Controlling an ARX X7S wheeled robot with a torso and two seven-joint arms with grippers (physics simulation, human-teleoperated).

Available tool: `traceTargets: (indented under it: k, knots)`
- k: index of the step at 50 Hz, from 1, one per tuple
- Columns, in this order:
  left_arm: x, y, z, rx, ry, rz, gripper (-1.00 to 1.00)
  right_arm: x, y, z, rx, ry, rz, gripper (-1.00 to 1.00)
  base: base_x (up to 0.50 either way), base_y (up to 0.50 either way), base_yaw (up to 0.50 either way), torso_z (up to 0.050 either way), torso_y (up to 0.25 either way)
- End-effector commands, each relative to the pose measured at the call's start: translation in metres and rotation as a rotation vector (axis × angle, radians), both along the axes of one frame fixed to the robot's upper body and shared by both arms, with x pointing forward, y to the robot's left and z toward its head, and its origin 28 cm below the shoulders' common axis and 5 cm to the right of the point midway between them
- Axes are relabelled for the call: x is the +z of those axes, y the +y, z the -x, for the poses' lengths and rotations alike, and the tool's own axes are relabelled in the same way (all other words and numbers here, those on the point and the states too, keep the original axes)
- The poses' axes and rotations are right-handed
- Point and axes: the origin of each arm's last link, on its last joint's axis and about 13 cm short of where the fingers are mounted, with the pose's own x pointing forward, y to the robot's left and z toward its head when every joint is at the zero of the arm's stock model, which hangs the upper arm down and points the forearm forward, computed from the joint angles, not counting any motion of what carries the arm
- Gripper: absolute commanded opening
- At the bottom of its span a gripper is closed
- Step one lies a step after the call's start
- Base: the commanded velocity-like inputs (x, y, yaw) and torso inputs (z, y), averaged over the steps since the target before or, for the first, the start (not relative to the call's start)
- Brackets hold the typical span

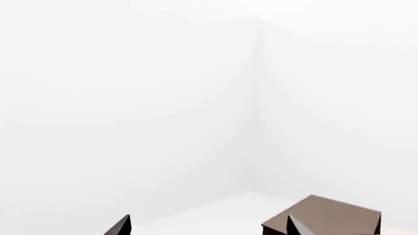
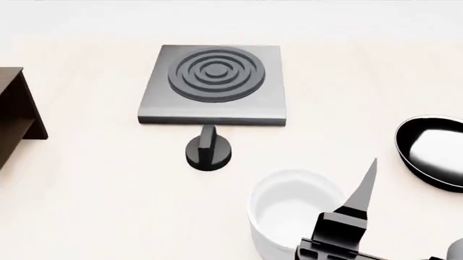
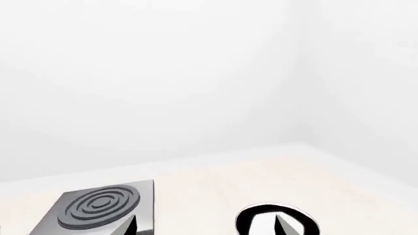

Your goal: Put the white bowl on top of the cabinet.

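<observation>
The white bowl [image 2: 289, 211] stands upright and empty at the near right of the pale counter in the head view. My right gripper [image 3: 207, 228] is open with nothing between its fingers. One of its dark fingers [image 2: 365, 187] rises just beside the bowl's right rim, and the wrist view does not show the bowl. The cabinet [image 2: 16, 111] shows only as a dark brown end at the far left edge. My left gripper [image 1: 209, 227] is open and empty, aimed toward the cabinet's flat top [image 1: 330, 213]; it is outside the head view.
A square grey stove plate [image 2: 213, 81] [image 3: 98, 205] with rings lies at the back middle. A small black round piece with an upright grip [image 2: 208, 153] sits in front of it. A black frying pan [image 2: 432, 151] [image 3: 261, 220] lies at the right edge.
</observation>
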Motion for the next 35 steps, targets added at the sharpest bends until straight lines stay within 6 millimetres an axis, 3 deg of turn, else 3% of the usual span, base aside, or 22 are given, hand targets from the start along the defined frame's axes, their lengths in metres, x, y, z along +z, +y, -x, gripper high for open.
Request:
traceTargets:
  k: [1,35]
  knots:
    - [-0.0006,-0.0004,-0.0019,-0.006,0.002,0.000,1.00,0.0018,-0.0035,0.0036,-0.040,0.020,-0.034,1.00,0.31,0.43,0.00,0.000,0.000]
    - [-0.0012,-0.0025,-0.0053,-0.024,0.009,-0.002,1.00,0.0030,-0.0034,0.0064,-0.013,0.026,-0.068,1.00,0.31,0.39,0.00,0.000,0.000]
